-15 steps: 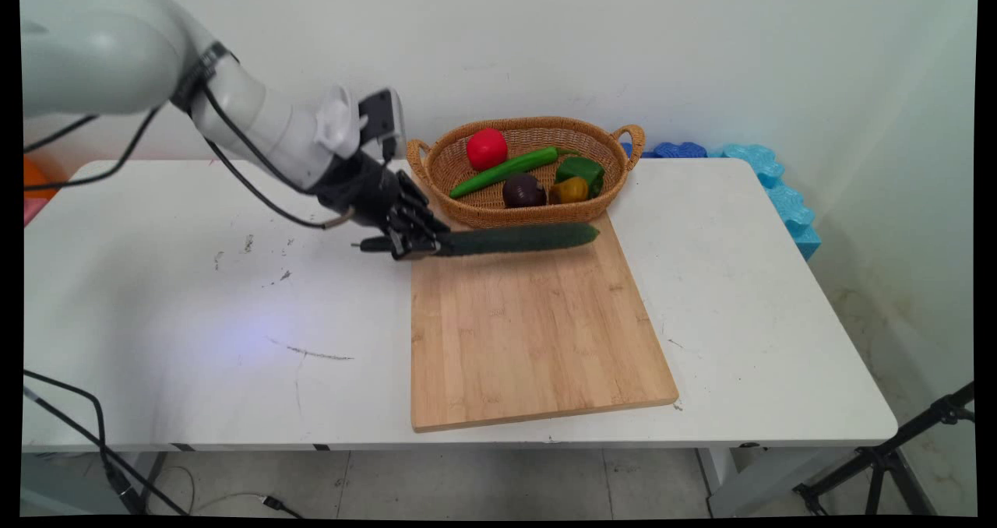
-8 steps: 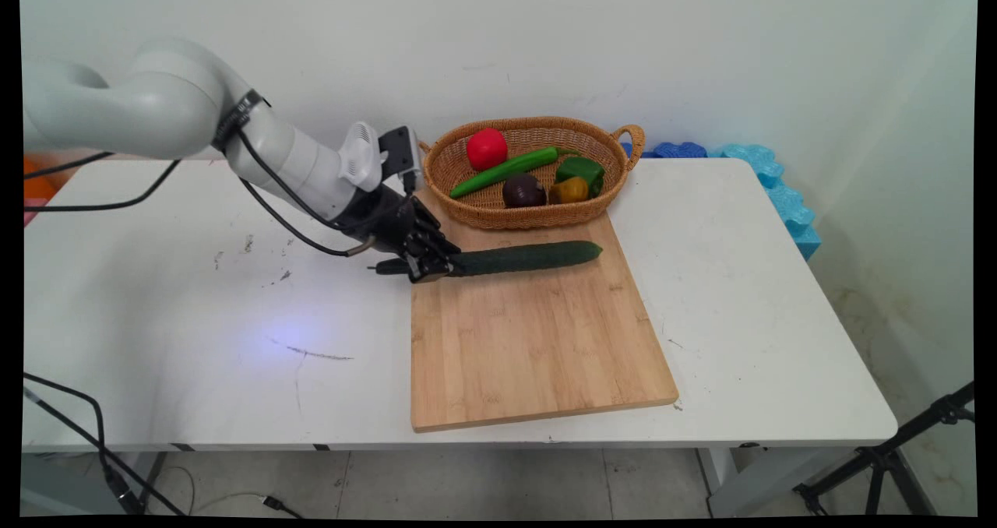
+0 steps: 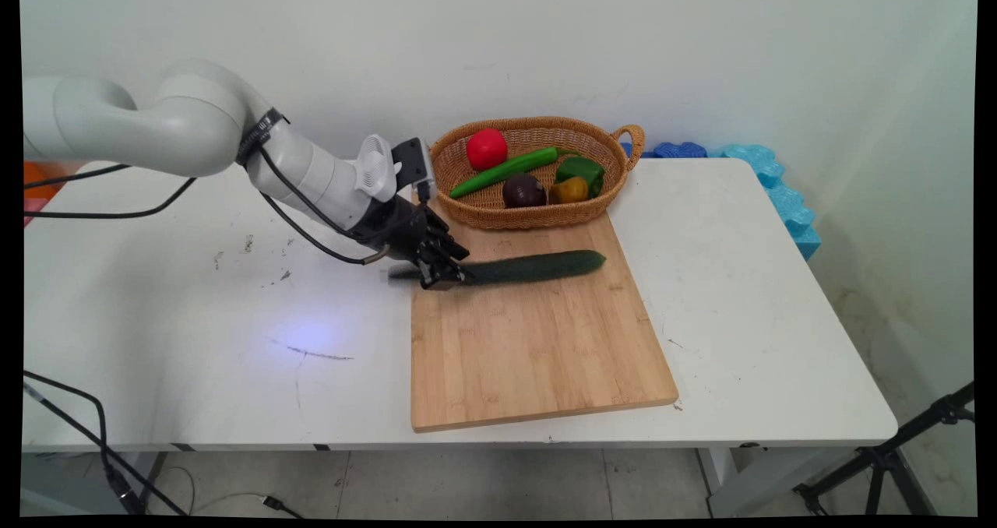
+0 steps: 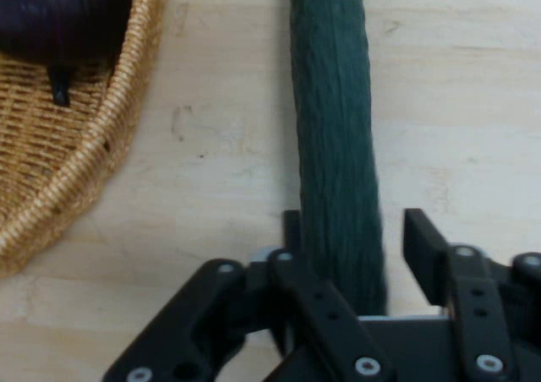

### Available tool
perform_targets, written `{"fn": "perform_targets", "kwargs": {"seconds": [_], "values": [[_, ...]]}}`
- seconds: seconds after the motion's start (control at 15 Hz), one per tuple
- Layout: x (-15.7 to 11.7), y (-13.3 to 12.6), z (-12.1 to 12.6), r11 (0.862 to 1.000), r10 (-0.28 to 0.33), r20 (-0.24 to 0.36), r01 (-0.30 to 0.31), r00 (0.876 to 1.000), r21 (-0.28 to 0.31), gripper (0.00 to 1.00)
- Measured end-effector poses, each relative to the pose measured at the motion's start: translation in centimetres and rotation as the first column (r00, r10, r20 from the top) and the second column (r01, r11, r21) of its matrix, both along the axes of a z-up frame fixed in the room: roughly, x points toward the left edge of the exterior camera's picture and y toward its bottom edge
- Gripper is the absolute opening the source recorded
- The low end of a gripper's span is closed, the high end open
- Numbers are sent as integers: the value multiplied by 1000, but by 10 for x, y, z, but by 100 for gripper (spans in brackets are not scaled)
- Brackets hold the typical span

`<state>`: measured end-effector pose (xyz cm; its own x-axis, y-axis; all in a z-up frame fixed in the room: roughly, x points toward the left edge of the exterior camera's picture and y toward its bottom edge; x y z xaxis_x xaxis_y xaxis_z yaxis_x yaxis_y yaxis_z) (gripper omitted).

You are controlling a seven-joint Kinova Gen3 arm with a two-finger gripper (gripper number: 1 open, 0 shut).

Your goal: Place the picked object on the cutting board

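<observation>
A long dark green cucumber (image 3: 537, 266) (image 4: 334, 103) lies crosswise on the far part of the bamboo cutting board (image 3: 537, 341) (image 4: 220, 171). Its left end sticks out past the board's left edge. My gripper (image 3: 445, 277) (image 4: 355, 230) straddles that left end, low over the board. In the hand view one finger (image 4: 292, 230) is against the cucumber, while the other finger (image 4: 420, 240) stands a little apart from it, so the gripper is open. The wicker basket (image 3: 537, 215) (image 4: 76, 171) stands on the far end of the board.
The basket holds a red tomato (image 3: 487, 148), a long green pepper (image 3: 506, 170), a dark purple vegetable (image 3: 523, 191) (image 4: 51, 10), a green bell pepper (image 3: 580, 171) and a yellow one (image 3: 570, 191). Blue foam mats (image 3: 771, 177) lie behind the table's right corner.
The arm carried the cucumber down and toward the near side until it rested on the board. The fingers have since loosened around it.
</observation>
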<state>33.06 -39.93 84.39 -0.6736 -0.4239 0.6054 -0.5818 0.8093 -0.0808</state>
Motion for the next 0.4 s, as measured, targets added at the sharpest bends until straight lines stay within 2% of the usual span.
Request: {"fn": "perform_targets", "kwargs": {"seconds": [0.27, 0.4], "values": [[-4, -1, 0, 1000, -2, -20, 2, 1000, -9, 100], [-7, 1, 9, 1000, -4, -42, 3, 999, -14, 100]]}}
